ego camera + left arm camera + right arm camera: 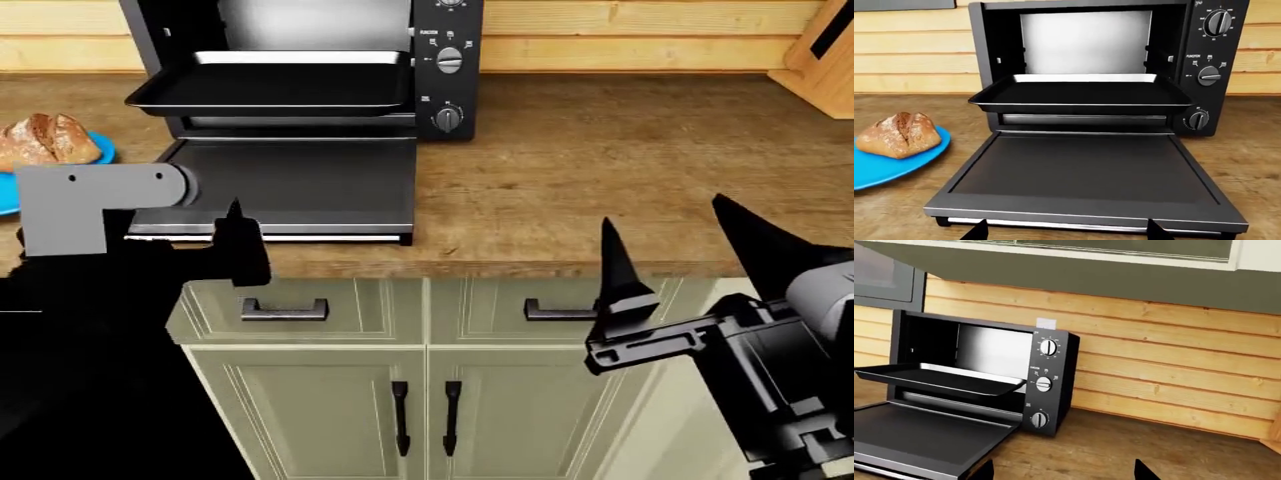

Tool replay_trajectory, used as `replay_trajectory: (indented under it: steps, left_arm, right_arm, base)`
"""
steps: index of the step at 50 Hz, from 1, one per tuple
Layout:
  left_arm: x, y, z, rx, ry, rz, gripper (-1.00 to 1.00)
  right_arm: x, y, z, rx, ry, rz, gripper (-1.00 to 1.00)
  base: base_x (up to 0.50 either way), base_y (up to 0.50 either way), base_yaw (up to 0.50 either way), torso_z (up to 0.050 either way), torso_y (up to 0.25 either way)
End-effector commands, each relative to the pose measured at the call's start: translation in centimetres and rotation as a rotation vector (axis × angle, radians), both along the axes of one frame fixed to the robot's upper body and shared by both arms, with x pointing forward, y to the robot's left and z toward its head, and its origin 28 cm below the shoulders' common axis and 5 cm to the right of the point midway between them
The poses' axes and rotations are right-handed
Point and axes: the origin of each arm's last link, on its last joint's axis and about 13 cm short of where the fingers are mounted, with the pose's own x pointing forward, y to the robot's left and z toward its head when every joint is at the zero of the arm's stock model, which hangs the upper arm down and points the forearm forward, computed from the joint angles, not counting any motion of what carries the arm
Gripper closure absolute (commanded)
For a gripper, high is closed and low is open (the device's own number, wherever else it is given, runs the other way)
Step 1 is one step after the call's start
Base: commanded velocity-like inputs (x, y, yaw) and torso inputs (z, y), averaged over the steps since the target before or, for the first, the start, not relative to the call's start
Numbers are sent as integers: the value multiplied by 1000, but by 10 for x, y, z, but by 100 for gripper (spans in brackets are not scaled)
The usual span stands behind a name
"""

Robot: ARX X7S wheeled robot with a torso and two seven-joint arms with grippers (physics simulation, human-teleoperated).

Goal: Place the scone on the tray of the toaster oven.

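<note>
The golden-brown scone (899,134) lies on a round blue plate (894,160) on the counter, left of the black toaster oven (1214,45); both also show in the head view, scone (48,140) and oven (447,60). The oven's door (1084,170) is folded down flat. The black tray (1081,95) is pulled partway out above it and is empty. My left gripper (1064,231) is open and empty, just in front of the door's silver edge. My right gripper (681,245) is open and empty, over the counter's front edge right of the oven.
The wooden counter (627,160) runs along a wood-plank wall. A wooden knife block (827,50) stands at the far right. Cabinet drawers and doors (427,390) lie below the counter's front edge. An upper cabinet (1121,270) hangs over the oven.
</note>
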Motion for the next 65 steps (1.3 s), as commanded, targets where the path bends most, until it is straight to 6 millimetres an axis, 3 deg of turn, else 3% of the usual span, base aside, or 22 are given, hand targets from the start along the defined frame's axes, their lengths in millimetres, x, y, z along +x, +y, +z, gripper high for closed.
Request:
replay_trajectory:
  steps: [1,30,65]
  left_arm:
    - [0,0,18,10,2,20,-100]
    - [4,3,18,-6,13,84,-100]
    - [12,-12,12,50,30,6,-100]
  right_arm:
    - [-5,-3,10,-29,-26,14,-100]
    - [-9,-3,8,-53,-51,30,-100]
    - [-38,-8,21,-19,-152,125,-100]
  base:
    - [0,0,0,0,0]
    - [11,419,0,0,0]
    - [339,366,0,0,0]
